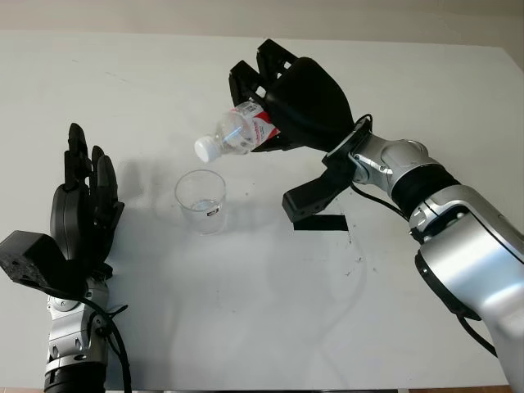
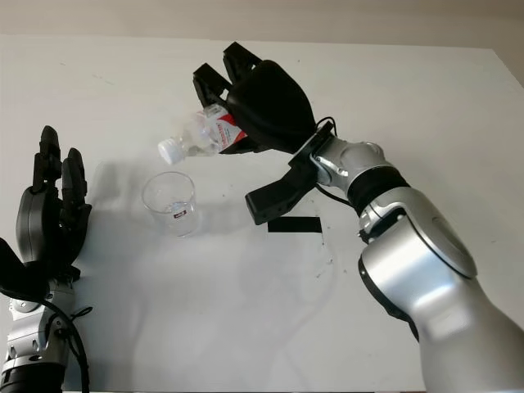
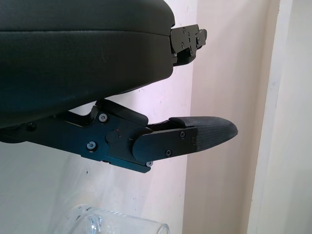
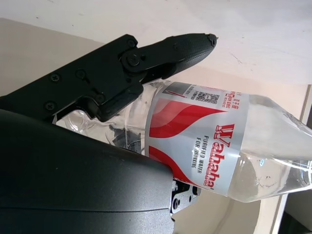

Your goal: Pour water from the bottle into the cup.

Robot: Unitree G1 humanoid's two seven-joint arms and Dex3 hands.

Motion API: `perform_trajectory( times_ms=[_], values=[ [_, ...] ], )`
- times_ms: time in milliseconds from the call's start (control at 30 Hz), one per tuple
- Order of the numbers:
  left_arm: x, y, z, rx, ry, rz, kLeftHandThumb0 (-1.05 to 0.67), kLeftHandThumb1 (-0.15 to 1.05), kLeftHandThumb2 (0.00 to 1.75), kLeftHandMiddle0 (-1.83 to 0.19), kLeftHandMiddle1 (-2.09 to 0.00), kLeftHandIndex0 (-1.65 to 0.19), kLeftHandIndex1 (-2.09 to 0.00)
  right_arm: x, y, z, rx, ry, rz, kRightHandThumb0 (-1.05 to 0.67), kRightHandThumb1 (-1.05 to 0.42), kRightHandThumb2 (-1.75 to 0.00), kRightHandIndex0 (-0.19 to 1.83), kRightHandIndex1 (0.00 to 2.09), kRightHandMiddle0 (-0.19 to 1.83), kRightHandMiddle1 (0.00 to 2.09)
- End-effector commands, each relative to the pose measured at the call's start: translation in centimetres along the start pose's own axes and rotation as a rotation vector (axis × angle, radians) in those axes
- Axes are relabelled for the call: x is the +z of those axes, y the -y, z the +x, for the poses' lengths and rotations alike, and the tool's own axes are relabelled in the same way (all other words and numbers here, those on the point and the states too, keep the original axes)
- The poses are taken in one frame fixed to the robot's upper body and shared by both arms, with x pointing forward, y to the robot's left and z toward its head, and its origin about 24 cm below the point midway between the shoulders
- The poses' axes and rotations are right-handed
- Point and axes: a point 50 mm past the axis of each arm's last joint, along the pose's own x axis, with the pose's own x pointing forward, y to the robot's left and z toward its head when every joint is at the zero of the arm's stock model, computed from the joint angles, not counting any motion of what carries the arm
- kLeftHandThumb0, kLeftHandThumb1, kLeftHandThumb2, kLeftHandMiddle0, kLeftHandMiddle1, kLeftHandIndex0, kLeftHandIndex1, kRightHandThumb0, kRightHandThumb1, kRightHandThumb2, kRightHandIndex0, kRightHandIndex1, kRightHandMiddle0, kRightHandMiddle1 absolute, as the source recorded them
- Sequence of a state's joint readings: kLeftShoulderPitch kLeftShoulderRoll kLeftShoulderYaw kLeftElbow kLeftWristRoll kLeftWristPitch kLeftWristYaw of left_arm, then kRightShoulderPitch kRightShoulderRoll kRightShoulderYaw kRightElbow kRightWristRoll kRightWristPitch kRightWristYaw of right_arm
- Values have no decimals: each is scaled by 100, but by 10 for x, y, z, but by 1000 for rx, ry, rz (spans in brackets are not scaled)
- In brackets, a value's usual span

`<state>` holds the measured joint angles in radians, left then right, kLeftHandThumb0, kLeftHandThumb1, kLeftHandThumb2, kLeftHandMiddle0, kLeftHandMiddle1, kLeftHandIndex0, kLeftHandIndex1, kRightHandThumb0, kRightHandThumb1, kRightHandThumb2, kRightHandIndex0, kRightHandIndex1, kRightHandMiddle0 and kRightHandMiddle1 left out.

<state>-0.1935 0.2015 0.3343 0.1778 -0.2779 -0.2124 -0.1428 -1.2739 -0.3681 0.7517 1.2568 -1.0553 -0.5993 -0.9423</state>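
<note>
From the left eye, the right hand (image 1: 299, 98) grips the bottle (image 1: 239, 133) by its body and holds it in the air, tipped so the white cap (image 1: 205, 149) points down and left, above and just behind the cup (image 1: 201, 201). That tilt suits pouring, though the cap looks to be on, so I judge no water can leave yet. The cup stands upright on the table (image 1: 246, 311), between the two arms. A strip of black tape (image 1: 321, 222) lies on the table right of the cup, perhaps a place marker. The left hand (image 1: 82, 213) is open at the near left, holding nothing, well apart from the cup.

From the right eye the same layout reads: cap near the cup's far rim, not over its middle.

At the left wrist, a black finger (image 3: 195, 139) reaches across with nothing in it; the cup's rim (image 3: 117, 225) shows close by.

At the right wrist, fingers (image 4: 146, 61) clamp the clear bottle. Its red and silver label (image 4: 200, 141) reads "Wahaha" and "PURIFIED WATER FOR DRINKING", with a QR code near its edge.
</note>
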Motion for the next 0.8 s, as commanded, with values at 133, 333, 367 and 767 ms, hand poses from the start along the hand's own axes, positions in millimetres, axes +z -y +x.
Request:
perform_trajectory(
  times_ms=[133, 333, 367, 767],
  values=[
    [-3, 1, -3, 6, 0, -3, -67, 105, 52, 13, -5, 14, -5, -4, 13, 10, -45, 61, -65, -46, -105, -30, 109, 209, 82, 209],
    [-4, 2, -4, 15, 1, -7, -67, 105, 52, 12, -6, 13, -6, -3, 15, 12, -51, 126, -124, -46, -105, -29, 109, 209, 80, 209],
    [-4, 2, -4, 17, 1, -8, -67, 105, 51, 12, -6, 13, -6, -3, 15, 12, -49, 134, -133, -46, -105, -30, 108, 209, 80, 209],
    [-3, 4, -6, 17, 0, -11, -67, 105, 52, 13, -5, 13, -5, -3, 17, 13, -47, 206, -226, -49, -105, -31, 111, 209, 79, 209]
  ],
)
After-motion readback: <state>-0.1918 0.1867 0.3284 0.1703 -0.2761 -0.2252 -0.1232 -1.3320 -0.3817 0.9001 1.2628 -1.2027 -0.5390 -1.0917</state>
